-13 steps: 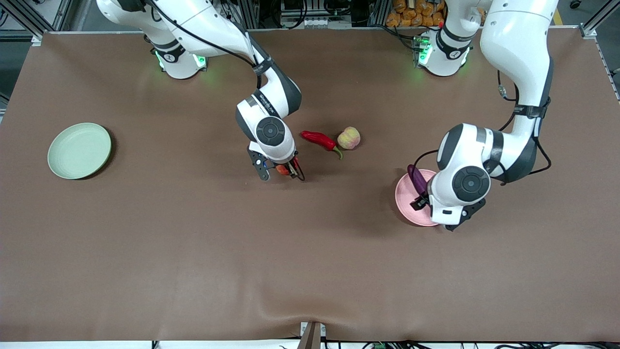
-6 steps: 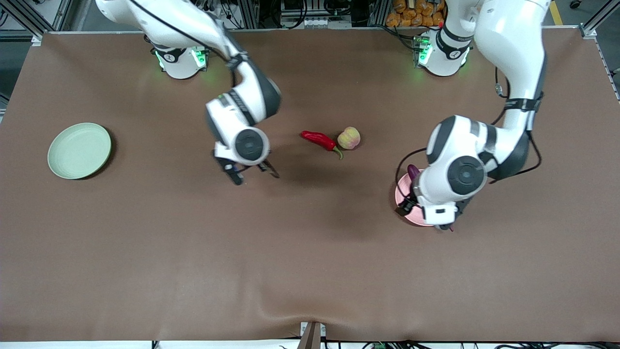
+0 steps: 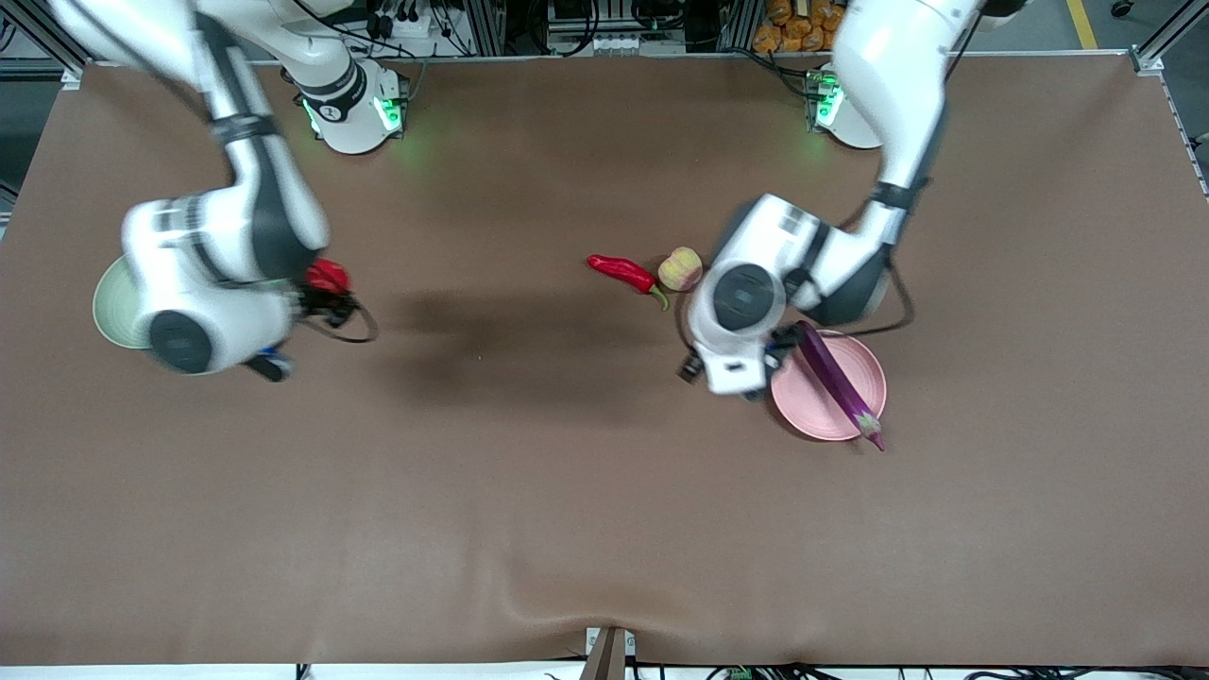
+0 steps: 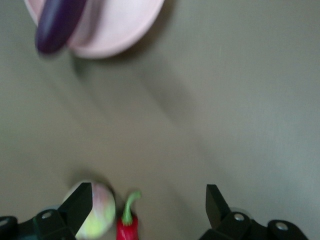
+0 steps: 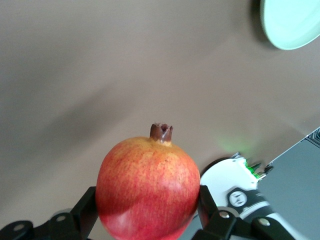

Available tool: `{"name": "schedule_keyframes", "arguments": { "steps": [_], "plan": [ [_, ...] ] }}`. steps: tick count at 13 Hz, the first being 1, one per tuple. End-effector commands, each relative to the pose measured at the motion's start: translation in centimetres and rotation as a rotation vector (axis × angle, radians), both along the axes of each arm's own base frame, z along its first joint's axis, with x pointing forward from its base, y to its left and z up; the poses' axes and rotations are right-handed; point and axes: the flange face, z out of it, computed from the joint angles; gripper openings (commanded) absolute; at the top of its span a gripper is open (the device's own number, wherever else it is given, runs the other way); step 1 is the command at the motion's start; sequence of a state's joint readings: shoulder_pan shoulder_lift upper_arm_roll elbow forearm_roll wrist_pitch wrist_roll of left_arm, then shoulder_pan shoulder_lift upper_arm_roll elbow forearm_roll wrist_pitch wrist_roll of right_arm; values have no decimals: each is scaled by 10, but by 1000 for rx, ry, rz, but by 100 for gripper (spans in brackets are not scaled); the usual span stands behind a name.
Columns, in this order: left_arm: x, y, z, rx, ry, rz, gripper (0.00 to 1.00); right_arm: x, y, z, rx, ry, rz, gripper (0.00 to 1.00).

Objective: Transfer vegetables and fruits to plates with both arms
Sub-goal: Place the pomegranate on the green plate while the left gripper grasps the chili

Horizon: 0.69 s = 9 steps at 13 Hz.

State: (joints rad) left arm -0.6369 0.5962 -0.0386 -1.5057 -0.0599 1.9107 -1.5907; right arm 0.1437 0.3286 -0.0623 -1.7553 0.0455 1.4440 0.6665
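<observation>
Purple eggplant [image 3: 837,380] across pink plate [image 3: 805,406].

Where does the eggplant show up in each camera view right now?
Front view: the eggplant lies slantwise across the pink plate, its tip past the rim.
Left wrist view: one end of it shows at the picture's edge, on that plate.
Right wrist view: not in it.
Shared landmark: the pink plate.

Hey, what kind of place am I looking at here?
Probably a robotics lab: two arms bolted at a brown-covered table, an aluminium frame at its edge, and toy produce like the eggplant.
</observation>
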Motion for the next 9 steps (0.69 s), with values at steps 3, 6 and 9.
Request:
{"name": "schedule_keyframes", "arguments": {
  "steps": [3,6,9],
  "plan": [
    [-110,-102,-40,100,20,52,100,-25,-148,-19,176,18,197,0],
    [-133,-103,-70,81,68,121,100,-43,-228,-41,179,-18,309,0],
    [-117,-95,-77,47,51,190,100,-60,-326,-76,238,-98,520,0]
  ]
}}
